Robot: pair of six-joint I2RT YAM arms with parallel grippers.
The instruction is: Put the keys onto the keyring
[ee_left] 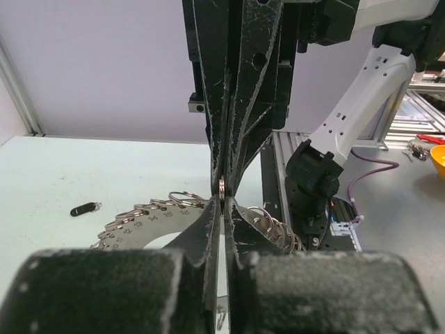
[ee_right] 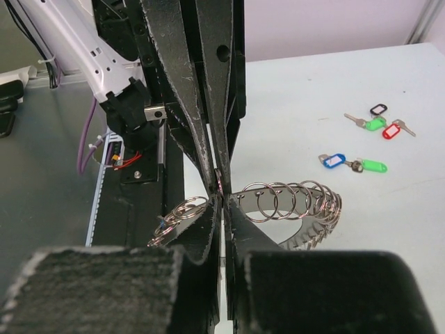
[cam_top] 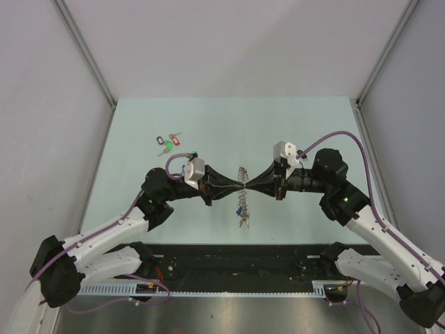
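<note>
left claw (cam_top: 235, 185) and right claw (cam_top: 251, 184): both pinched tip-to-tip on the keyring (cam_top: 243, 207) at frame centre (long axis running top-to-bottom); keys (cam_top: 167, 143) lie loose upper left, nearer the left arm (cam_top: 128, 221).

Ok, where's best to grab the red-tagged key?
By its red tag, straight down from above, fingers across the tag's short width. It lies flat on the table, the tag bulkier than the thin key. The green tag beside it lies close, so stay clear.
</note>
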